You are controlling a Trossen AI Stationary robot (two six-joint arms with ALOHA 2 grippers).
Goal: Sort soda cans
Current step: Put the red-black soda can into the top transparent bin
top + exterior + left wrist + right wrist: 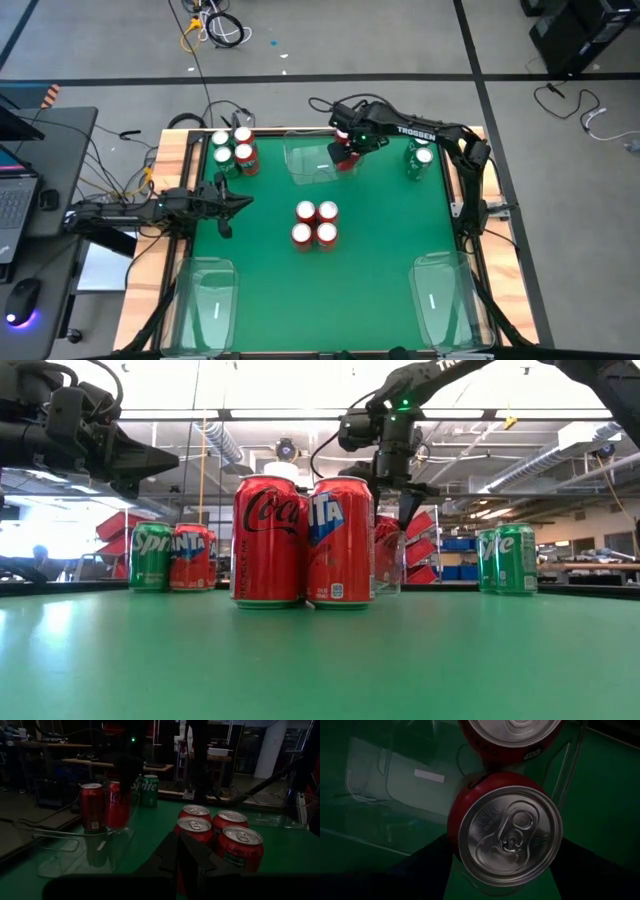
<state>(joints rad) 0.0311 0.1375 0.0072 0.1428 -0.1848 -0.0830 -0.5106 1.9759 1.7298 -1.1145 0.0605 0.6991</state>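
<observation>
Four red soda cans stand bunched at mid-table, large in the low view. Green and red cans stand at the far left, and green cans at the far right. Two red cans are in the far clear tray: one stands free, the other is under my right gripper, which is opening. My left gripper hovers shut left of the middle cans, holding nothing. My right gripper comes from above, pointing down, with one finger on each side of the red can's body just under its silver rim. The can stands upright inside the tray, its base level with its neighbour's.
Two more clear trays lie at the near left and near right corners. Open green mat lies between the can groups. Wooden table rims edge the sides. A desk with laptop and mouse stands off the left side.
</observation>
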